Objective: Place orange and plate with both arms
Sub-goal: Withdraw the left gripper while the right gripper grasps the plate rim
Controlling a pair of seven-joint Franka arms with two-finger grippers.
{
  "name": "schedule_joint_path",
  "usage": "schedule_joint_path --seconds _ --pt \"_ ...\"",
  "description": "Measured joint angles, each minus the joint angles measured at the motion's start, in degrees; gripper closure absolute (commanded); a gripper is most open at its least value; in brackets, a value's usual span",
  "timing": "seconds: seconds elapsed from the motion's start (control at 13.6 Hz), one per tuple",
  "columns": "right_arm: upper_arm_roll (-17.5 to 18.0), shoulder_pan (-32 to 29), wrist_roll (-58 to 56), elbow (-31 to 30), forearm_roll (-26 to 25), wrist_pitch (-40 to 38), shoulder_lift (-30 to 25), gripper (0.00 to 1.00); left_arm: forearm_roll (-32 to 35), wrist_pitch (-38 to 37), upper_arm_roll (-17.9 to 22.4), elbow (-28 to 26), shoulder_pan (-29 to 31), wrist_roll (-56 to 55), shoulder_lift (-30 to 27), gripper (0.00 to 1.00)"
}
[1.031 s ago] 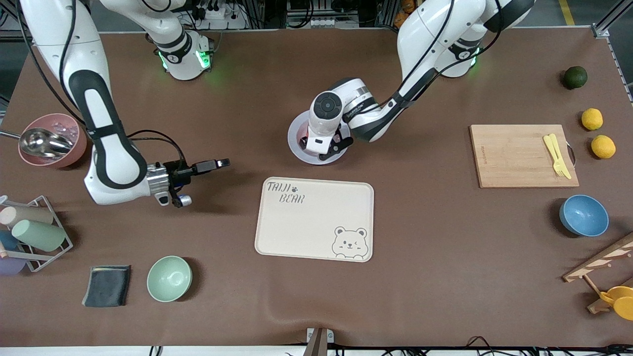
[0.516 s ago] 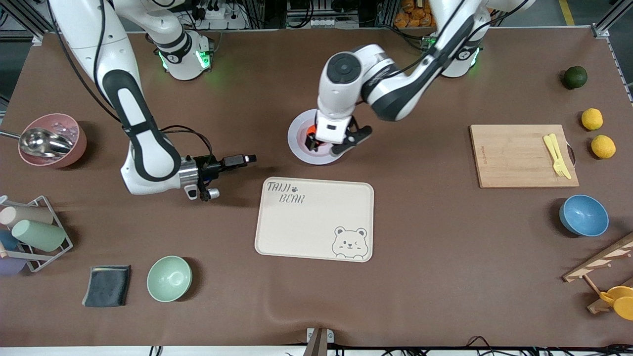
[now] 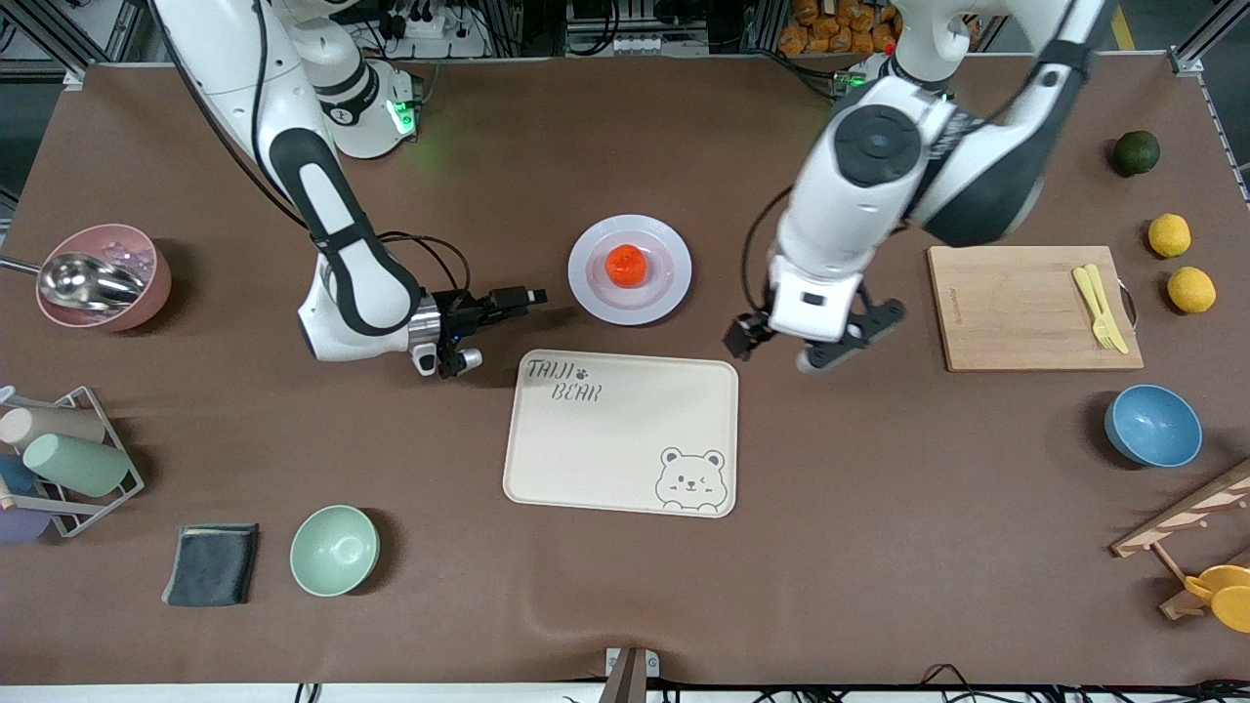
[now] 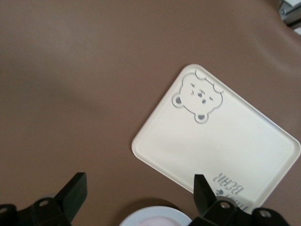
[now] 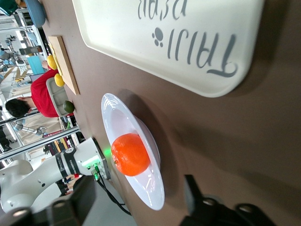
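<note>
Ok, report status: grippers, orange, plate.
Left gripper open, empty, beside tray. Right gripper open, beside plate. Orange on plate. Nothing between.

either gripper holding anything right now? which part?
Nothing held. Left gripper open, beside the tray; right gripper open beside the plate, where the orange sits.

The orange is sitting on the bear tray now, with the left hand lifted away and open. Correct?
Not quite. The orange sits on the plate, not the bear tray, which lies nearer the front camera with nothing on it. The front view shows this. The left hand is indeed lifted away and open.
</note>
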Motion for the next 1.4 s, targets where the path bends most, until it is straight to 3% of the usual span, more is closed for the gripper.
schedule_joint_path --seconds 0.52,1.03,1.18,1.4 --pt "0.02 5.51 -2.58 -3.51 4.56 3.65 0.0 0.35 0.0 -6.19 -0.19 3.15 10.84 18.07 -2.96 0.0" --pt "0.02 6.38 -3.12 -4.55 6.64 3.8 -0.01 0.43 -0.25 -14.36 0.04 6.5 13.96 28.71 -5.42 0.0" --pt "0.02 7.46 -4.21 -4.76 8.25 4.73 0.01 0.43 -1.53 -16.19 3.55 6.86 12.75 33.89 -6.87 0.0" --pt "0.03 9.25 -5.73 -5.09 9.44 7.37 0.21 0.45 -5.87 -18.26 13.71 6.98 8.32 42.45 -9.74 0.0"
